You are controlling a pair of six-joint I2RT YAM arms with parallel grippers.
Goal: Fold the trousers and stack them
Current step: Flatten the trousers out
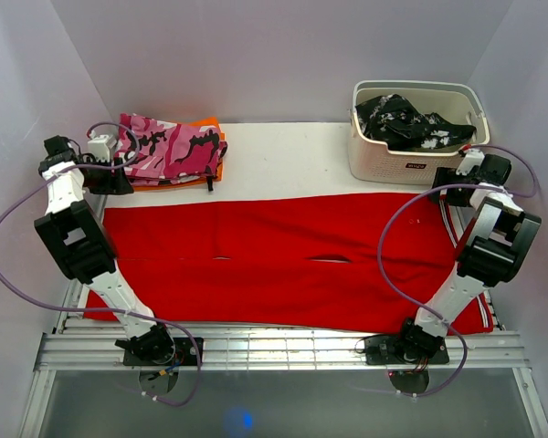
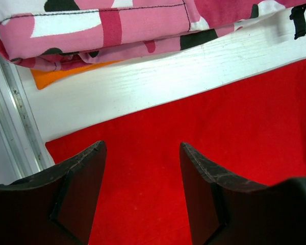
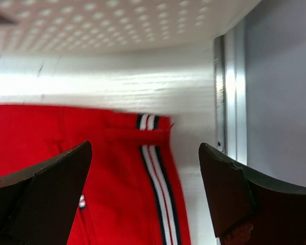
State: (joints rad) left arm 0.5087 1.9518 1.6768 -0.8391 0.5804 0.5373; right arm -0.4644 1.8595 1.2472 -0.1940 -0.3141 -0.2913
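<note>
white table (image 1: 283, 155), red trousers (image 1: 283, 265) lengthwise left-right, striped end right

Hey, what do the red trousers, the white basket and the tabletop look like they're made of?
Trousers: soft matte cloth, possibly a sporty knit; it lies limp, with sewn seams and striped side trim. Basket: likely moulded plastic, off-white, with a smooth rounded rim and rows of small holes in its wall. Tabletop: seemingly white-painted wood; fine grain lines show close up.

White table (image 1: 292, 151): red trousers (image 1: 283, 265), garment pile (image 1: 169, 151), basket (image 1: 393, 164).
</note>
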